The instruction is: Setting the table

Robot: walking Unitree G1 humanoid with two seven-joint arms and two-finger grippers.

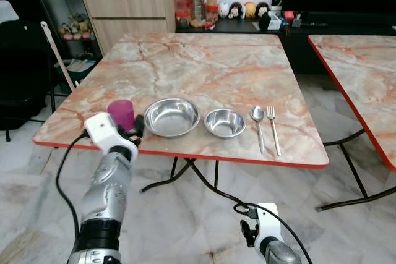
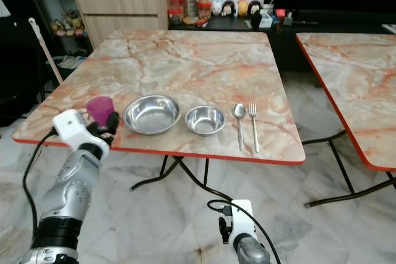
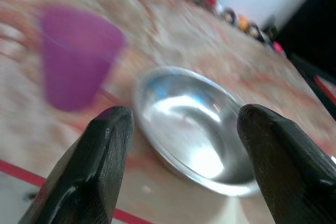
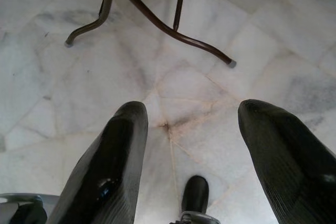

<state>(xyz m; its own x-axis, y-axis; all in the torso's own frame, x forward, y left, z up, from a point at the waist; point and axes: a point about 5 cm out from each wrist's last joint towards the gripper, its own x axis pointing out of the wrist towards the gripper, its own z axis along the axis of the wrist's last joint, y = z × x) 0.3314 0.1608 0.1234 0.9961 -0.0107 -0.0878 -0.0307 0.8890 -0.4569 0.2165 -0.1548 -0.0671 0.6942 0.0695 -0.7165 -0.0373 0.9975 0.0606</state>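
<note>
Head view: big bowl (image 1: 171, 116) set; small bowl (image 1: 224, 122), spoon (image 1: 258, 125), fork (image 1: 273, 128) right of it, purple cup (image 1: 121, 113) left. Left gripper (image 3: 181, 145) apart, empty, near big bowl. Looks nearly done.

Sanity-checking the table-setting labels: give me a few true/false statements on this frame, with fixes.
1. The purple cup stands left of the large steel bowl. True.
2. The fork lies between the two bowls. False: it lies right of the spoon, past the small bowl.
3. The left gripper is open, at the table's near edge. True.
4. The right gripper holds the spoon. False: it hangs open over the floor.
</note>
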